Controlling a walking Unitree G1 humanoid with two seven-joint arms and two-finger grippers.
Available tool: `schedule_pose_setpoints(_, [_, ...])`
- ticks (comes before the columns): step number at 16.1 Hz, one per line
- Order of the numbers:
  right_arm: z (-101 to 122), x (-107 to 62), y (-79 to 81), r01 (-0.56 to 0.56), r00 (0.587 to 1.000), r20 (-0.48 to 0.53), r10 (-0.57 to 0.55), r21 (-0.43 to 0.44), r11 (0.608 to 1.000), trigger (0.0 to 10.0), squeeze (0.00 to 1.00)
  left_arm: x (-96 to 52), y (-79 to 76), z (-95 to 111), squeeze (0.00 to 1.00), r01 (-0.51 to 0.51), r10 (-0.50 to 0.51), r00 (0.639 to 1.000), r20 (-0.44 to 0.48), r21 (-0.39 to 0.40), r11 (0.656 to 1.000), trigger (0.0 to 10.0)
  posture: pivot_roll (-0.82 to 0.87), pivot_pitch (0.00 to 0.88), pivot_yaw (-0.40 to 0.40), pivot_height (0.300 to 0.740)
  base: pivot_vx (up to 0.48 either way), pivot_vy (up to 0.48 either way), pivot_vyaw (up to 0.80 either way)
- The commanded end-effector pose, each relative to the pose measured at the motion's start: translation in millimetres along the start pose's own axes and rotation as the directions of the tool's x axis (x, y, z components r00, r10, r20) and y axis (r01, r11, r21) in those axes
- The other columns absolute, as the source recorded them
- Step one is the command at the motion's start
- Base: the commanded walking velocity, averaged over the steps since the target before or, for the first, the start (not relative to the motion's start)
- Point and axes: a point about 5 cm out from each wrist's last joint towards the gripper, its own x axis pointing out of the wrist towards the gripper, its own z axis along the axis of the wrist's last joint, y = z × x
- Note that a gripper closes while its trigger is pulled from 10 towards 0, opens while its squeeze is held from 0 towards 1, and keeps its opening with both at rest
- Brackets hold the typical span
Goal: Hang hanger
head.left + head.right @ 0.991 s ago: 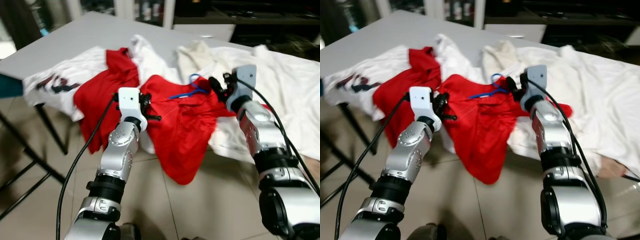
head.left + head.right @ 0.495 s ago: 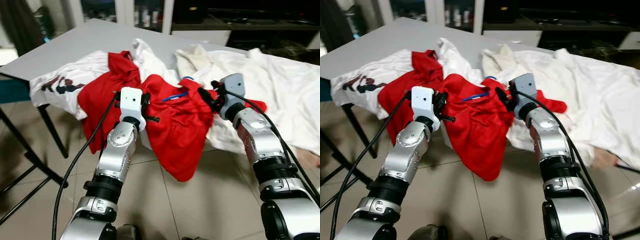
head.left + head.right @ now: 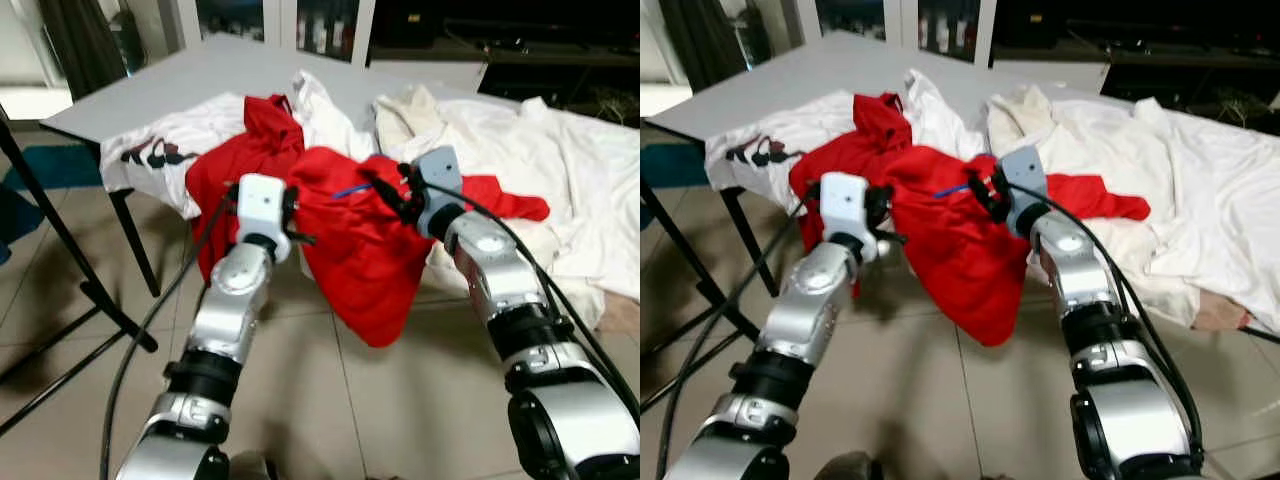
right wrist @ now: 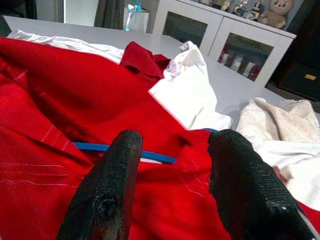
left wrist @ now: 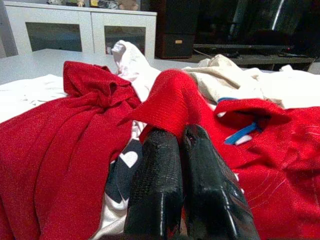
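Red shirt (image 3: 365, 250) draped off the front edge of a grey table (image 3: 180, 80), hanging toward the tiled floor (image 3: 330, 400), with my two arms reaching into it. My left gripper (image 5: 181, 134) has its two black fingers pressed together on a raised fold of the red fabric at the shirt's left side. My right gripper (image 4: 172, 150) sits at the shirt's upper right, its fingers spread apart and resting over the cloth without clamping anything. Between those fingers a thin blue hanger (image 4: 125, 151) shows, lying tucked into the red shirt's neck opening; a short piece of it is also seen as a blue line on the shirt (image 3: 347, 190) just left of my right gripper. Behind the shirt lie a second red garment (image 3: 260, 140), a white printed shirt (image 3: 160, 155) at the table's left, and a heap of white and cream clothes (image 3: 520, 150) to the right
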Motion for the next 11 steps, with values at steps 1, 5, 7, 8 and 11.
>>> schedule_pose_setpoints(1, [4,-0.7,-6.8,0.019,1.000,0.012,-0.019,-0.006,1.000,10.0,0.00,2.0,-5.7,3,0.00,0.020,-0.020,1.000,0.008,0.001,1.000,10.0,0.08,0.013,-0.021,0.740,0.000,0.000,0.00])
schedule_pose_setpoints(5, [3,-1.9,-7.0,0.029,0.999,0.013,-0.029,-0.024,0.999,10.0,0.00,3.9,-6.1,2,0.00,0.024,-0.024,1.000,0.003,-0.001,1.000,10.0,0.07,0.011,-0.017,0.740,0.000,0.000,0.00])
schedule_pose_setpoints(7, [3,-1.4,-4.7,0.022,1.000,0.017,-0.021,-0.043,0.999,10.0,0.00,4.6,-5.2,2,0.00,0.023,-0.023,1.000,0.000,-0.004,1.000,10.0,0.07,0.010,-0.014,0.740,0.000,0.000,0.00])
schedule_pose_setpoints(8, [3,-0.9,-3.4,0.014,1.000,0.017,-0.013,-0.054,0.998,10.0,0.00,4.9,-4.9,2,0.00,0.023,-0.023,1.000,-0.001,-0.004,1.000,10.0,0.07,0.009,-0.014,0.740,0.000,0.000,0.00])
schedule_pose_setpoints(11, [8,2.4,7.6,-0.058,0.998,0.035,0.060,-0.067,0.996,10.0,0.00,5.3,-3.5,1,0.00,0.020,-0.020,1.000,-0.003,-0.007,1.000,10.0,0.08,0.007,-0.013,0.740,0.000,0.000,0.00])
